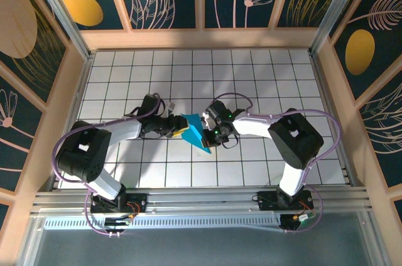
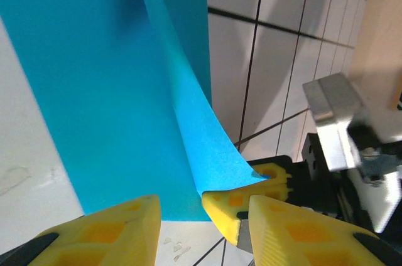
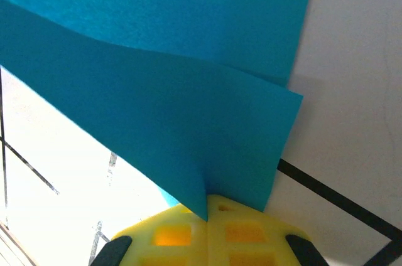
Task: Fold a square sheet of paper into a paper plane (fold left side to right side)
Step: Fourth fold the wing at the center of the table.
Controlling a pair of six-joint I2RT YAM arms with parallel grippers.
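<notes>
The square sheet of paper (image 1: 196,133) is bright cyan and lies mid-table between both grippers, partly folded. In the left wrist view its lower layer (image 2: 107,90) lies flat while one flap (image 2: 201,140) curls up off it. My right gripper (image 1: 209,129) is shut on that flap's corner; its yellow fingers (image 2: 235,206) show pinching it. In the right wrist view the paper (image 3: 176,115) runs into the closed right gripper (image 3: 207,216). My left gripper (image 1: 178,128) sits at the sheet's left edge, and the left gripper (image 2: 204,234) stands open, holding nothing.
The white tiled table (image 1: 251,71) stretches out behind and to both sides of the paper. Wooden walls (image 1: 69,90) enclose it on the left, right and back. A metal rail (image 1: 201,206) carrying the arm bases runs along the near edge.
</notes>
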